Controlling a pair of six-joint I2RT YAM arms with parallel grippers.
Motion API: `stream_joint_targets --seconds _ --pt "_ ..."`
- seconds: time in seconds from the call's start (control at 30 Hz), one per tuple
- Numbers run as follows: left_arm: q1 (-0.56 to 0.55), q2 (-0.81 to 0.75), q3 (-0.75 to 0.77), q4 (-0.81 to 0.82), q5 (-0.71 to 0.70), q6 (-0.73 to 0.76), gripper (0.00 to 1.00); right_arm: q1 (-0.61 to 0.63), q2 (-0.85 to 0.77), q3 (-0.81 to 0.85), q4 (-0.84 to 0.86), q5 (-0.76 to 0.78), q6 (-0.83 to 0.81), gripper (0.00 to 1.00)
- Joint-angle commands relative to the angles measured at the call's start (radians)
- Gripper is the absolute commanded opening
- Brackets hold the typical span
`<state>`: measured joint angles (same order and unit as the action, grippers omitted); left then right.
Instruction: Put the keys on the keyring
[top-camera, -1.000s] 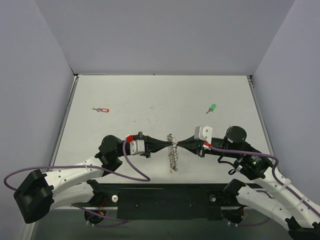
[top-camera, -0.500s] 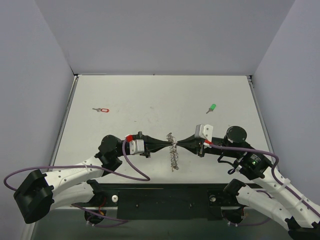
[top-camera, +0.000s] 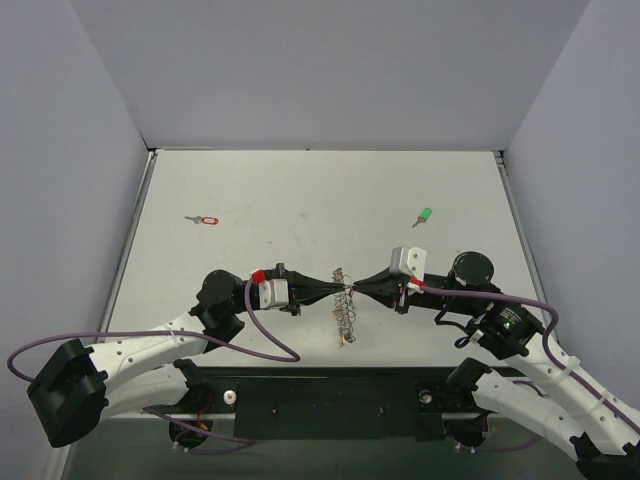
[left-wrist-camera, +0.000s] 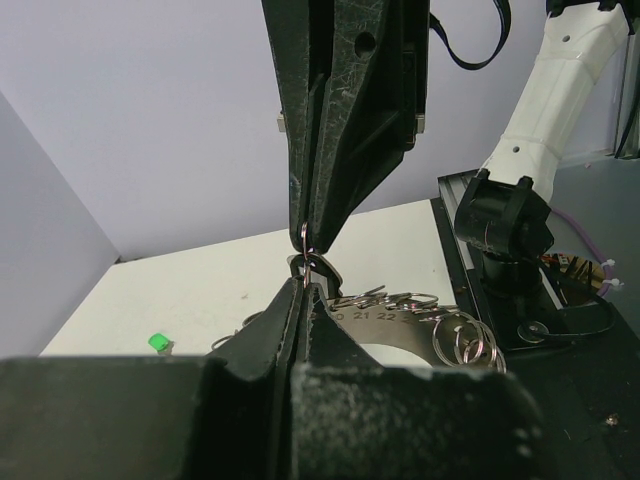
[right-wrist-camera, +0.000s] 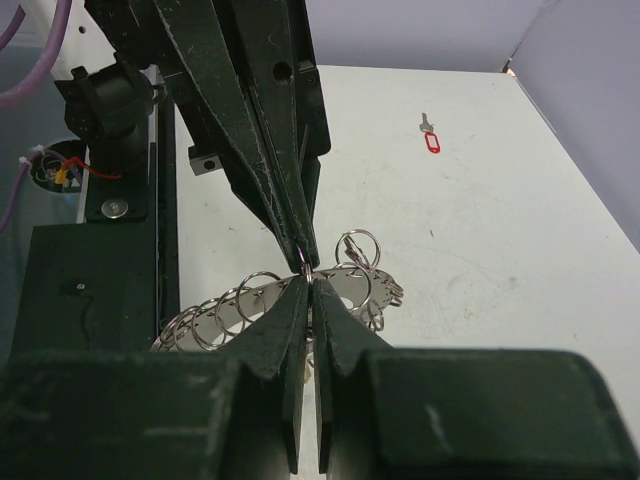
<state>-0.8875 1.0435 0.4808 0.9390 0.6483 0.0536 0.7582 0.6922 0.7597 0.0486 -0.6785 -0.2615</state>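
The keyring (top-camera: 346, 312), a numbered metal disc strung with many small silver split rings, hangs between the two arms near the table's front. My left gripper (top-camera: 337, 290) and right gripper (top-camera: 357, 289) meet tip to tip, each shut on the same small ring at its top. In the left wrist view my left gripper (left-wrist-camera: 305, 281) pinches that ring below the right fingers (left-wrist-camera: 335, 150), with the disc (left-wrist-camera: 400, 320) behind. From the right wrist, my right gripper (right-wrist-camera: 309, 279) nips it over the disc (right-wrist-camera: 262, 300). The keys lie loose: a red-tagged one (top-camera: 205, 220) and a green-headed one (top-camera: 424, 215).
The red-tagged key (right-wrist-camera: 431, 142) lies far across the table in the right wrist view; the green key head (left-wrist-camera: 157, 343) peeks out beside my left fingers. Grey walls close in the table on three sides. A black rail (top-camera: 330, 395) runs along the near edge.
The dangling bunch of rings has swayed slightly under the grippers. Both arms have stayed almost where they were, still pinching the same ring.
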Motion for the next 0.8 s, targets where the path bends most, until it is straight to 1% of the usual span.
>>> stream_joint_targets --seconds 0.0,0.37,0.77 --pt "-0.002 -0.019 0.010 0.107 0.027 -0.018 0.00 -0.005 0.013 -0.007 0.024 -0.016 -0.004 0.00" --pt "-0.002 -0.016 0.012 0.110 0.036 -0.028 0.00 -0.007 0.017 -0.003 -0.019 -0.013 -0.033 0.00" --pt "0.002 -0.014 0.013 0.118 0.045 -0.037 0.00 -0.005 0.018 -0.003 -0.026 -0.013 -0.036 0.00"
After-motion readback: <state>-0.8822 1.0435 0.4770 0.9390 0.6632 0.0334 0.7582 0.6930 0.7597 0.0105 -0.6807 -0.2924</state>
